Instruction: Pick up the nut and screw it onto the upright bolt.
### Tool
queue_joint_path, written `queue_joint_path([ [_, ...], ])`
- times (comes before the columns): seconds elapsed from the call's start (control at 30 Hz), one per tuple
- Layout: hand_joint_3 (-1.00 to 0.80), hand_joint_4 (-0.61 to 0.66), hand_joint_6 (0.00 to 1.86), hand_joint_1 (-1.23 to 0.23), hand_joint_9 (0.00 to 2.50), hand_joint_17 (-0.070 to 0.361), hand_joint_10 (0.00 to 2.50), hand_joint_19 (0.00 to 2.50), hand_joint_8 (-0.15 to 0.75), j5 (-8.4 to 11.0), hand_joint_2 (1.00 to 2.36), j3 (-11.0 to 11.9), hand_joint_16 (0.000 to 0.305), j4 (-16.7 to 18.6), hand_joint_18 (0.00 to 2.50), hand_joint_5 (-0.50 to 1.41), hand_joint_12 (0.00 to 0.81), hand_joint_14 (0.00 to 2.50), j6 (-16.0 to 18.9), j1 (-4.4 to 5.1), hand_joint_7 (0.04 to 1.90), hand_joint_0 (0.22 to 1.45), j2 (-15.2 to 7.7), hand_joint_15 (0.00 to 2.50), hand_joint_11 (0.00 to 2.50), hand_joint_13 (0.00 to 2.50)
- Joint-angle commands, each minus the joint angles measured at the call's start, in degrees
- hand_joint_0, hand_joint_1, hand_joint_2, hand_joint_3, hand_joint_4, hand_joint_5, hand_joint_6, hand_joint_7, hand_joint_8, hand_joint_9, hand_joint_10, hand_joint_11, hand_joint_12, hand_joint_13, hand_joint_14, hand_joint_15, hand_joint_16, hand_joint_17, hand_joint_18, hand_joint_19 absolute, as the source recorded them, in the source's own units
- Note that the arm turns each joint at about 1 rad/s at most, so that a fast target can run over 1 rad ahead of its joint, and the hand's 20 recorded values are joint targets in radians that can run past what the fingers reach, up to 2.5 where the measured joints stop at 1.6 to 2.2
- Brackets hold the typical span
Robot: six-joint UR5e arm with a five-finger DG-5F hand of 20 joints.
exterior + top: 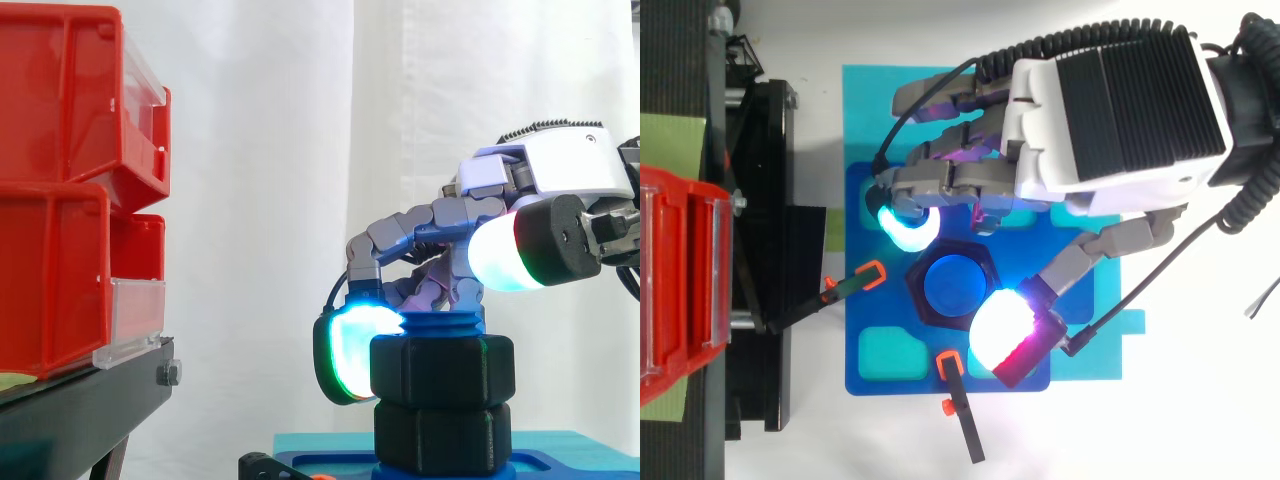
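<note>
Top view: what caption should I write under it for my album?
A robot hand bends over the black nut on the blue bolt.

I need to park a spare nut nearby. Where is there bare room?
Bare white tabletop lies right of the cyan mat, at the top view's lower right. Around the nut it's crowded: the robot hand's pads and two clamps.

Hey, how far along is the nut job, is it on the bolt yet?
Done: the black nut is already threaded on the upright blue bolt, with thread showing above it in the side view. In hand: the hand is down around the nut; I cannot tell whether it grips it. Left: perhaps a little turning, since another black hex piece sits directly below.
</note>
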Motion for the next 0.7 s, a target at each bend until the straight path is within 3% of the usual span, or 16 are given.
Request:
queue_joint_path([
  [0.0, -0.5, 0.23, 0.5, -0.34, 1.27, 0.063, 0.0, 0.0, 0.226, 0.0, 1.0, -0.3, 0.028, 0.1, 0.28, 0.02, 0.224, 0.0, 0.0, 0.09, 1.08, 0.5, 0.0, 0.0, 0.0, 0.69],
  [0.57, -0.5, 0.24, 0.5, -0.34, 1.26, 0.065, 0.0, 0.0, 0.223, -0.18, 1.0, -0.8, 0.029, 0.4, 0.26, 0.01, 0.225, 0.0, 0.1, 0.18, 1.06, 0.5, 0.0, 0.0, 0.0, 0.68],
  [0.67, -0.5, 0.23, 0.5, -0.34, 1.26, 0.065, 0.0, 0.0, 0.223, -0.09, 1.0, -2.5, 0.029, 1.0, 0.26, 0.02, 0.225, 0.0, 0.2, 0.18, 1.08, 0.5, 0.0, 0.0, 0.0, 0.68],
])
